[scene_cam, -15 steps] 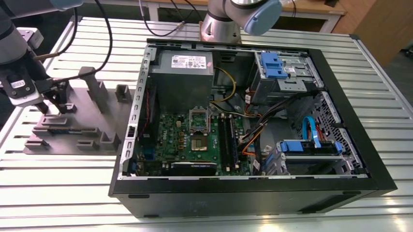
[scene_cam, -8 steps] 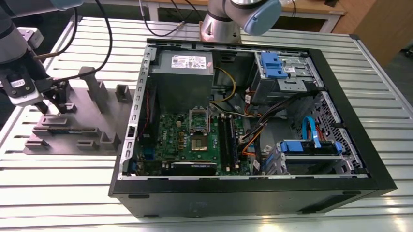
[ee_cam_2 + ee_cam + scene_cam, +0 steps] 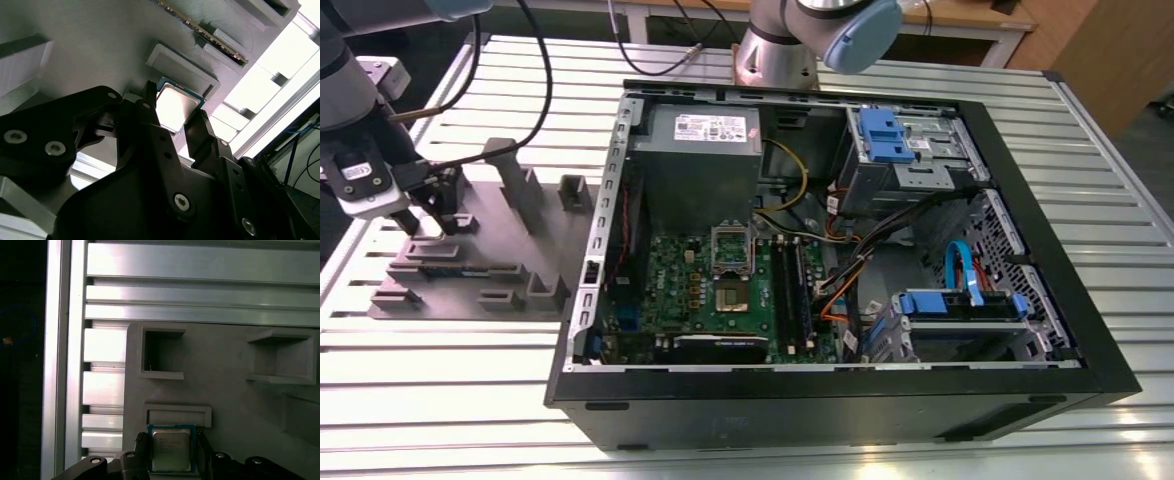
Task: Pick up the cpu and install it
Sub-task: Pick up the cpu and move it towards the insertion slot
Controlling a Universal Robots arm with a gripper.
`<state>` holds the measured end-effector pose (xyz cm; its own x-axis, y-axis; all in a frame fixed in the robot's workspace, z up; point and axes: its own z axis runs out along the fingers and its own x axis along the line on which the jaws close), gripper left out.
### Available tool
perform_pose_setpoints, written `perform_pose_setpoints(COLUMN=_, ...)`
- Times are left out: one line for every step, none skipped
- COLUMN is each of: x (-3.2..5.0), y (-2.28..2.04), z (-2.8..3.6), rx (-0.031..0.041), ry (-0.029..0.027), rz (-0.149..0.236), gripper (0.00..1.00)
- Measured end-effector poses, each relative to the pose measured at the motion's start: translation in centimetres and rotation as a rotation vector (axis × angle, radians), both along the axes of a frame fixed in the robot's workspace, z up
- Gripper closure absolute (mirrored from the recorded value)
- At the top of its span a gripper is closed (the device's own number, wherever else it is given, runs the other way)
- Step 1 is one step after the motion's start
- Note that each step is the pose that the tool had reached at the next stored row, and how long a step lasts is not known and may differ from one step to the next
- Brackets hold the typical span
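Two fingers (image 3: 142,446) of tool (image 3: 172,112) closed on opposite edges of cpu (image 3: 171,449); cpu flat in grey fixture (image 3: 235,405) pocket on bench (image 3: 200,287), silvery top facing up, squarely between them; not yet lifted.

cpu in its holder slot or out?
Looks in: the cpu sits flat against the grey holder, gripper straddling it. Seated or barely lifted: cannot tell.

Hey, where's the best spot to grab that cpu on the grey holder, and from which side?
Take the cpu by two opposite side edges, coming straight down from above. It lies flat, metal top up, on the grey holder, so only its thin rim offers parallel faces. A raised lip borders one edge; use the other pair. The gripper hangs directly over it.
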<state>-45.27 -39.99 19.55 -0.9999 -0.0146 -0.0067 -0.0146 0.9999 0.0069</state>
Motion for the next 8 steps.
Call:
perform_pose_setpoints(x=0.00, y=0.01, z=0.00, rx=-0.0005, ry=0.0000, rz=0.000, gripper=0.53)
perform_pose_setpoints(x=0.00, y=0.01, z=0.00, rx=-0.0009, ry=0.0000, rz=0.000, gripper=0.53)
perform_pose_setpoints(x=0.00, y=0.02, z=0.01, rx=-0.0013, ry=0.0000, rz=0.000, gripper=0.53)
perform_pose_setpoints(x=0.00, y=0.02, z=0.01, rx=-0.0017, ry=0.0000, rz=0.000, gripper=0.53)
perform_pose_setpoints(x=0.00, y=0.02, z=0.01, rx=-0.0021, ry=0.0000, rz=0.000, gripper=0.53)
perform_pose_setpoints(x=0.00, y=0.04, z=0.01, rx=-0.0026, ry=-0.0001, rz=0.000, gripper=0.53)
perform_pose_setpoints(x=0.00, y=0.05, z=0.00, rx=-0.0034, ry=-0.0001, rz=0.000, gripper=0.53)
perform_pose_setpoints(x=0.00, y=0.05, z=0.01, rx=-0.0038, ry=-0.0001, rz=0.000, gripper=0.53)
